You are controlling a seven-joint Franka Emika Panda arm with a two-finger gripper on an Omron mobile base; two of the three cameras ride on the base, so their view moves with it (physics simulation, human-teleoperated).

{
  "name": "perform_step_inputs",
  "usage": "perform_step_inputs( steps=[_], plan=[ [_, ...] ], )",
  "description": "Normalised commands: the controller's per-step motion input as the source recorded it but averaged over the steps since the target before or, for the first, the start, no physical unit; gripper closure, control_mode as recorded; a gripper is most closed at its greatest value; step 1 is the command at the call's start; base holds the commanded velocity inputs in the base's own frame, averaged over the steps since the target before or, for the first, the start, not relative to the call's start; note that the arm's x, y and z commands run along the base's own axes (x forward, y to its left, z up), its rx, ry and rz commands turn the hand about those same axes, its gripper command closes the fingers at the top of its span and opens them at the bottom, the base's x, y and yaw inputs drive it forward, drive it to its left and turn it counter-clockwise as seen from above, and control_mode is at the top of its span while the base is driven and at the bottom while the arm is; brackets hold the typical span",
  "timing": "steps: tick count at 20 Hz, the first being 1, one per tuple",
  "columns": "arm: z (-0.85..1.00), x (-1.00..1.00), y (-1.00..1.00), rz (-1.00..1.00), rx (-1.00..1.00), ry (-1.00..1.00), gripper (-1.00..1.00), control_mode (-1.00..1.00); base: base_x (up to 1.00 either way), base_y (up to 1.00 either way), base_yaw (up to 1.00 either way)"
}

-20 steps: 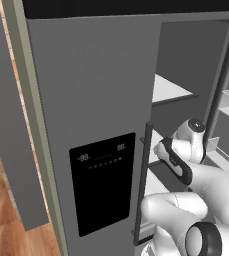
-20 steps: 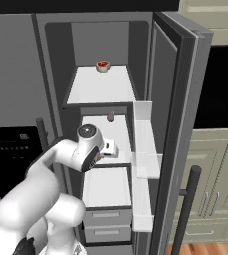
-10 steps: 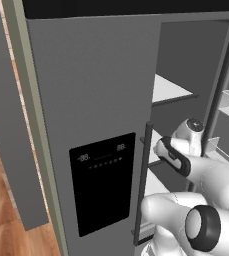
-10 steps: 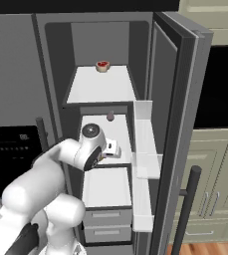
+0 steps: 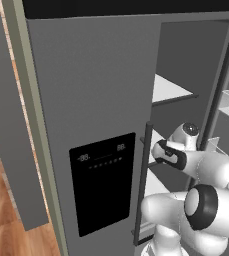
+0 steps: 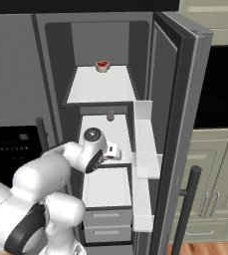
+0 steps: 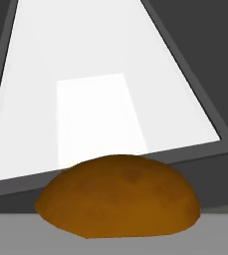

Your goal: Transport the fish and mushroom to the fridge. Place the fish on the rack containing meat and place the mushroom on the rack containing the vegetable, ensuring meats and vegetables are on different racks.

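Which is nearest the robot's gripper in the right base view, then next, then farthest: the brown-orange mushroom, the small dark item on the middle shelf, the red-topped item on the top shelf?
1. Brown-orange mushroom, held in the gripper.
2. Small dark item, middle shelf, behind the gripper.
3. Red-topped item, top shelf, highest and deepest.

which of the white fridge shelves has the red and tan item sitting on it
The top shelf. The red-and-tan item sits near its back; the shelf below carries only a small dark item.
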Motion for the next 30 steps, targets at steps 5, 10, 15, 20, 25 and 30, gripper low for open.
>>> perform_step_inputs(
  steps=[5,10,15,20,25,30],
  plan=[
    [-0.17,0.18,0.00,0.00,0.00,0.00,1.00,-1.00,0.00,0.00,0.00],
    [-0.18,0.11,0.00,0.00,0.00,0.00,1.00,-1.00,0.00,0.00,0.00],
    [-0.11,0.07,0.00,0.00,0.00,0.00,1.00,-1.00,0.00,0.00,0.00],
    [-0.01,0.22,0.00,0.00,0.00,0.00,1.00,-1.00,0.00,0.00,0.00],
    [-0.01,0.40,0.00,0.00,0.00,0.00,1.00,-1.00,0.00,0.00,0.00],
    [-0.13,0.23,0.00,0.00,0.00,0.00,1.00,-1.00,0.00,0.00,0.00]
  ],
)
